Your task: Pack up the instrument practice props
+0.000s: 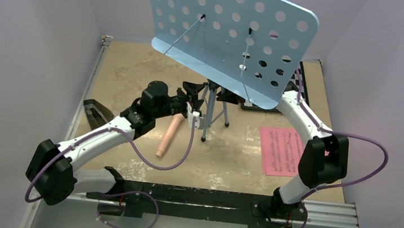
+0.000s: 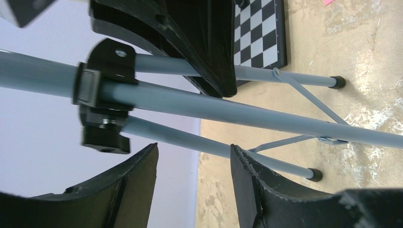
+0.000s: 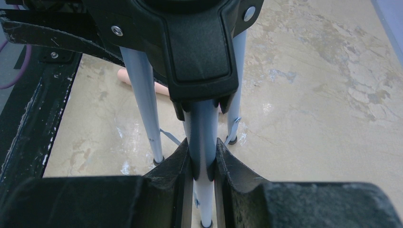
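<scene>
Looking from above, you see the music stand [image 1: 236, 33] upright on its tripod, the left gripper [image 1: 194, 109] at its legs, the recorder [image 1: 168, 136] just beside and the sheet-music page [image 1: 282, 151] lying to the right.

Left wrist: your jaws stand apart short of the tripod, gripping nothing.

Right wrist: the right gripper [image 3: 203, 154] is clamped on the centre pole [image 3: 204, 123].

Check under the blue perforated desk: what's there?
Visible: tripod, open left gripper by its legs, chessboard edge. The desk partly hides the right gripper overhead; its wrist view shows it clamped on a tripod tube.
</scene>
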### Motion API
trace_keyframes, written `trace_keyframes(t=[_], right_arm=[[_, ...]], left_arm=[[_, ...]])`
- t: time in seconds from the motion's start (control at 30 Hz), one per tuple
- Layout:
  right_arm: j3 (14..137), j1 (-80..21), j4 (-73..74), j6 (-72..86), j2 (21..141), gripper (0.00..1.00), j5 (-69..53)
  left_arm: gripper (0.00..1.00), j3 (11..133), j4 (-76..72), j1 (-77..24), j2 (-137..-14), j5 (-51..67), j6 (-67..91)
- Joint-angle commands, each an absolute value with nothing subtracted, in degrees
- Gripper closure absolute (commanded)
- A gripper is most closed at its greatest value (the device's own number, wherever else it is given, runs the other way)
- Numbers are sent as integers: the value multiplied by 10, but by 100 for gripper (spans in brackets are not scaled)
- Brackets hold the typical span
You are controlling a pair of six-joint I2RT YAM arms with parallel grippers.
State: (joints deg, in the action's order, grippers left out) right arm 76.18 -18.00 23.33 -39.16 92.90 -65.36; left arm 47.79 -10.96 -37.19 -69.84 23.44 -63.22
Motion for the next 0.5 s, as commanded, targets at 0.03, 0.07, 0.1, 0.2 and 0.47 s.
trace_keyframes(t=[0.03,0.07,0.1,0.2,0.47], right_arm=[[760,-182,275,-382,958,100,-604],[761,-183,275,-382,959,100,-604],[761,-183,275,-382,960,100,-605],[762,-183,275,-384,962,100,-606],[756,-182,272,-383,957,100,-606]], left_arm=[[39,504,-90,-368,-638,291,-629],[39,510,-71,-365,-632,304,-632],[39,518,-45,-361,-627,324,-639],[39,527,-32,-358,-625,351,-649],[37,529,-51,-357,-638,368,-658]])
